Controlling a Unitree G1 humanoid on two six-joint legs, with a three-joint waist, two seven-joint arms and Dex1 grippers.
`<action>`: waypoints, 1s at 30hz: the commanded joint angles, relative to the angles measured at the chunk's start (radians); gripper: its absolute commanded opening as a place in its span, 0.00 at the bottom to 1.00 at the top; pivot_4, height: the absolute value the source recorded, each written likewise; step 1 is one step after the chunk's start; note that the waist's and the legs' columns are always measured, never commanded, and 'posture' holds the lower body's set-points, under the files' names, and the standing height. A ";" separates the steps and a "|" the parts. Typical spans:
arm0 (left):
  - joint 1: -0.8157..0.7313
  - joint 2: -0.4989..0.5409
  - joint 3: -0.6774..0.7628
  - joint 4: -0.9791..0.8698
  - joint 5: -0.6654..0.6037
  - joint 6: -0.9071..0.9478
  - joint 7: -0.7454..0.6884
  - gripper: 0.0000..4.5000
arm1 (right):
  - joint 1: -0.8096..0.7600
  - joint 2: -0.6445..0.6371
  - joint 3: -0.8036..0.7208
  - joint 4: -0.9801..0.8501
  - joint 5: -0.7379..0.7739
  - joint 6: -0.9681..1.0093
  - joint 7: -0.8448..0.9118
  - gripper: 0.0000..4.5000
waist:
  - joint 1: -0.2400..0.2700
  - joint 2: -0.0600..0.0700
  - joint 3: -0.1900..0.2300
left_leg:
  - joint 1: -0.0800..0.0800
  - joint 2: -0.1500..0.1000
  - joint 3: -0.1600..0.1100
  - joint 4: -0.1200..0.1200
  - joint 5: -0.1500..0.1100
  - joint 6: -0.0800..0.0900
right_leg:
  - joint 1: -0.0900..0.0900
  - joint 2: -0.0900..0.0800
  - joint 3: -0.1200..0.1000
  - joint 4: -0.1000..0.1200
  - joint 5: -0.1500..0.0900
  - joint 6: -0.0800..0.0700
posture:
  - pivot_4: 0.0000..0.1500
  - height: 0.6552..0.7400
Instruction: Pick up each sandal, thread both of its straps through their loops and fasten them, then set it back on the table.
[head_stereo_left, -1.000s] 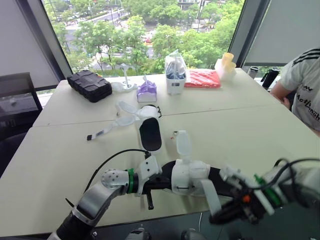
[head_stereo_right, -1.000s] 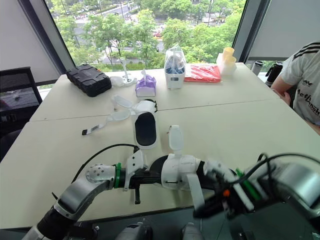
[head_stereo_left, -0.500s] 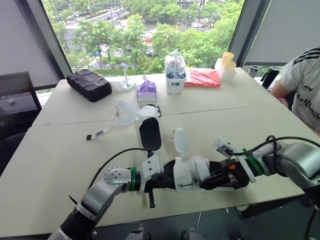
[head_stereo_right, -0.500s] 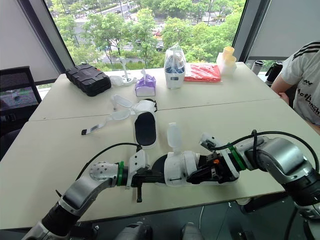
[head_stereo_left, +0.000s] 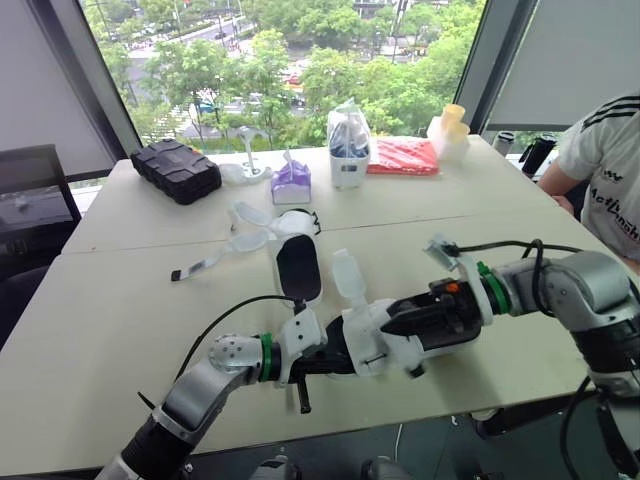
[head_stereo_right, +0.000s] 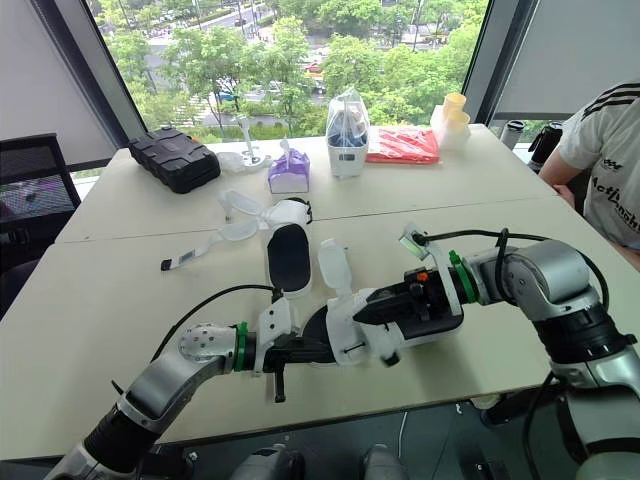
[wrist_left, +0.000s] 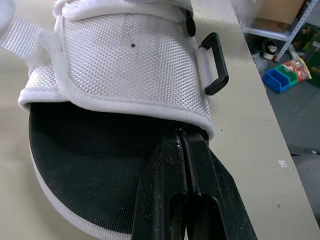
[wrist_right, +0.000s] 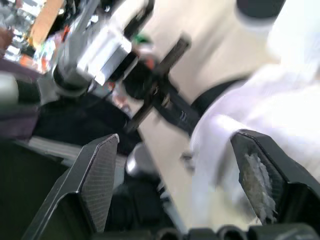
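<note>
The left gripper (wrist_left: 183, 134) has its fingers (wrist_left: 165, 170) pressed together, pinching the black sole of the sandal (wrist_left: 130, 65) right where the white mesh upper ends, so the upper rises just past the fingertips. A black plastic loop (wrist_left: 214, 62) sticks out of the upper a little beyond the tips and to one side, with nothing threaded through it. The right gripper (wrist_right: 176, 136) faces the same sandal from the other end with its fingers (wrist_right: 97, 175) spread wide and nothing between them; the white upper lies just ahead of its open jaws, near but apparently not touched. One strap (head_stereo_left: 345, 277) stands up loose from the upper between the two grippers. The shoe sits low over the table (head_stereo_left: 120, 300) near its front edge, and I cannot tell whether the sole rests on it. Farther out from both sets of fingers, the second sandal (head_stereo_left: 298, 265) lies flat with its straps splayed open, and well beyond it are a black case (head_stereo_left: 180, 170) and a seated person (head_stereo_left: 605, 185). This looks like the right hand letting go of the first shoe: its fingers, shut earlier, have opened and moved up while the left grip holds the sole steady.
</note>
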 joint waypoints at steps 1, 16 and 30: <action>0.015 0.012 -0.001 0.012 0.019 0.009 0.003 0.00 | -0.046 0.015 -0.040 0.020 0.026 0.042 -0.001 0.85 | 0.000 0.000 0.000 | 0.000 0.000 0.000 0.000 0.000 0.000 | 0.000 0.000 0.000 0.000 0.000 0.000 | 1.00 1.00; 0.020 0.010 0.003 0.002 0.014 0.018 0.014 0.00 | -0.222 0.230 -0.176 0.365 -0.094 0.014 -0.247 0.85 | -0.001 0.000 0.000 | 0.000 0.000 0.000 -0.002 0.000 0.000 | -0.002 0.000 0.000 0.001 0.001 0.001 | 1.00 1.00; 0.026 0.013 0.005 -0.005 0.012 0.023 0.018 0.00 | -0.270 0.262 -0.201 0.377 -0.120 -0.020 -0.253 0.85 | -0.003 0.001 0.000 | -0.001 -0.001 0.001 -0.002 0.000 0.000 | -0.003 0.000 0.001 0.001 0.002 0.002 | 1.00 1.00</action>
